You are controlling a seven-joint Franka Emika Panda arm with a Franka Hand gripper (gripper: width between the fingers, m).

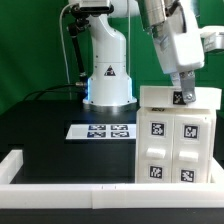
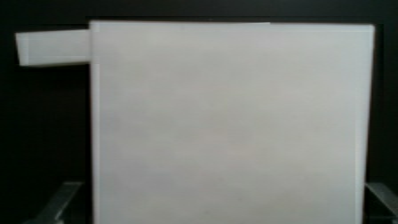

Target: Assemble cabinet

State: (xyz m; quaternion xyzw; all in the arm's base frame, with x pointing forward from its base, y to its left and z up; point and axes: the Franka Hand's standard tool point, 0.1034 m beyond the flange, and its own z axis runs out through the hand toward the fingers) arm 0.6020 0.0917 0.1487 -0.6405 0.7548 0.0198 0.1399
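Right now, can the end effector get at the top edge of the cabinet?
Probably yes. The end effector hangs at the top edge of the cabinet, its fingers spread to either side of it, and nothing visibly blocks the way.

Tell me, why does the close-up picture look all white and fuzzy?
Wrist view: the cabinet sits so near it fills the frame, soft-edged and washed out. Exterior view: sharper, its tags show clearly, and blue light glows at the arm's base.

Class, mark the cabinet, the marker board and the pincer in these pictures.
cabinet (image 1: 178,150): exterior view, on its front panel.
marker board (image 1: 100,130): exterior view, on its middle.
pincer (image 1: 184,96): exterior view, between its fingertips.
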